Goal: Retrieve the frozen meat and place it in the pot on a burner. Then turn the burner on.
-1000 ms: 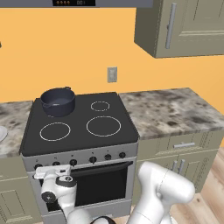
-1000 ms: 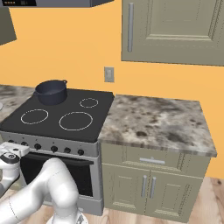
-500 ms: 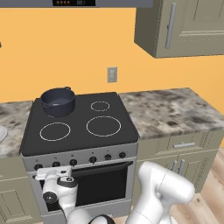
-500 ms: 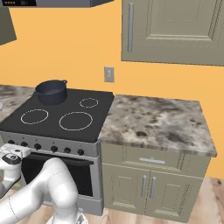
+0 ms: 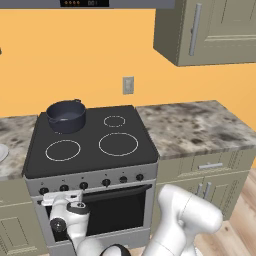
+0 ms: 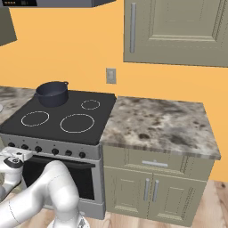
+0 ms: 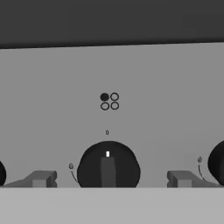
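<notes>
The dark blue-grey pot [image 5: 66, 115] [image 6: 52, 93] stands on the stove's rear left burner. The frozen meat is hidden or out of view. My gripper [image 5: 62, 195] [image 6: 18, 154] is low in front of the stove, pointed at its control panel. In the hand view the gripper [image 7: 109, 179] is open, with one fingertip [image 7: 41, 178] on each side of a black knob [image 7: 108, 165] and apart from it. The knob's white mark points up at the 0. Above it, a four-ring burner icon [image 7: 109, 101] has its top left ring filled.
A row of several knobs [image 5: 105, 182] [image 6: 54, 151] runs along the stove front above the oven door [image 5: 115, 212]. Granite counter [image 6: 156, 124] lies right of the stove, with cabinets below and above. A white plate's edge [image 5: 2, 151] shows on the left counter.
</notes>
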